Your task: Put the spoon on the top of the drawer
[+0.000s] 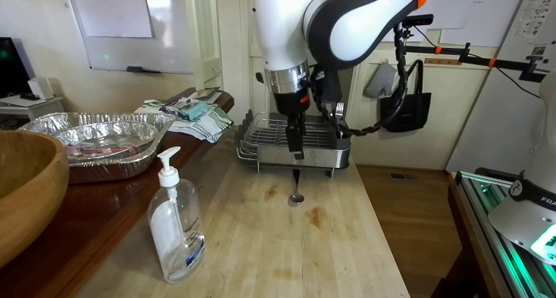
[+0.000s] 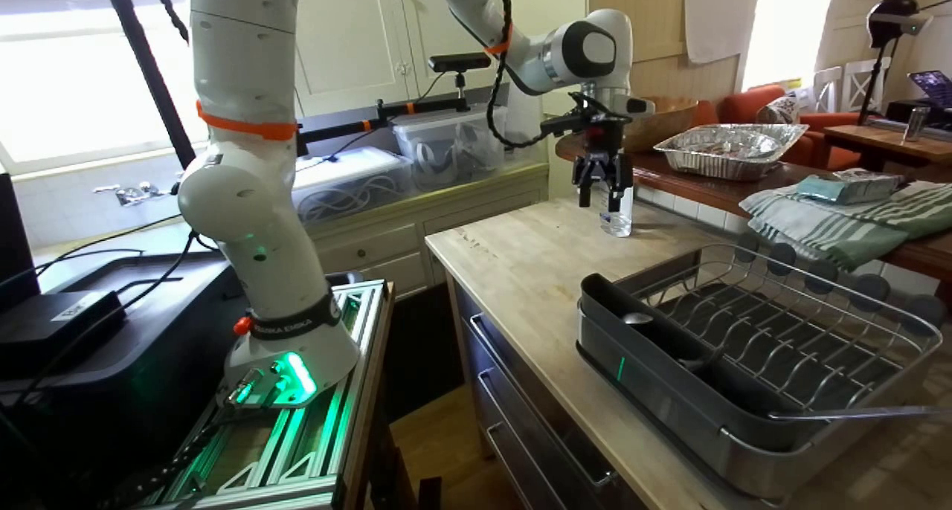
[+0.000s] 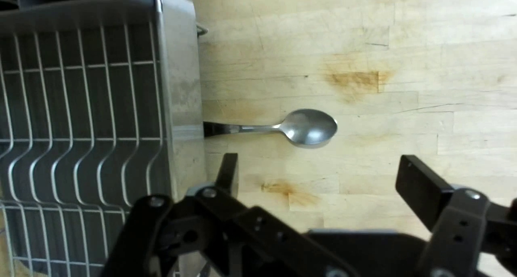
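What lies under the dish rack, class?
The spoon's handle reaches under the dish rack; in the wrist view, the rack covers the handle's end and anything farther beneath.

One spoon (image 3: 309, 127) was counted loose on the bench (image 1: 260, 254). One clear pump bottle (image 1: 178, 233), one dish rack (image 1: 323, 158), one wooden bowl (image 1: 34, 193) and two foil trays (image 1: 126, 167) were listed. One claw (image 3: 319, 164), with two fingers (image 3: 422, 186), was entered. Three drawers (image 2: 513, 391) were noted beneath the bench. Two storage bins (image 2: 454, 142) and one black bag (image 1: 406, 111) were recorded. The cutlery (image 2: 637, 318) in the rack could not be fully counted.
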`<control>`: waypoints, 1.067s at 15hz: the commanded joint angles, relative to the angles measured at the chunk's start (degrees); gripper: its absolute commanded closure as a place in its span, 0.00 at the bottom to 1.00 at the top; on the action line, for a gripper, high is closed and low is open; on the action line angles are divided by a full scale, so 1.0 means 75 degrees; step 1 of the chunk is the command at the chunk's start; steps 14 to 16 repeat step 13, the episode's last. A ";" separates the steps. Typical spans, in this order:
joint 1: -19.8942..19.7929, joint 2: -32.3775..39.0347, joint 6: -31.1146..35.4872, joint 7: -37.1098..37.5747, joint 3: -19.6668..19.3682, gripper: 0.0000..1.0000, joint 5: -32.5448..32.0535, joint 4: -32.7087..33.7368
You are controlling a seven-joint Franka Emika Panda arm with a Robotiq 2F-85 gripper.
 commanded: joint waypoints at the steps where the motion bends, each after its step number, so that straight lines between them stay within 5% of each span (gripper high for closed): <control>1: -0.0332 -0.0764 -0.0617 -0.0229 -0.0037 0.00 0.0772 -0.0343; 11: -0.1038 -0.1884 -0.0538 -0.1579 -0.0262 0.00 0.1723 -0.0966; 16: -0.0964 -0.1577 -0.0818 -0.1310 -0.0239 0.00 0.1466 -0.0553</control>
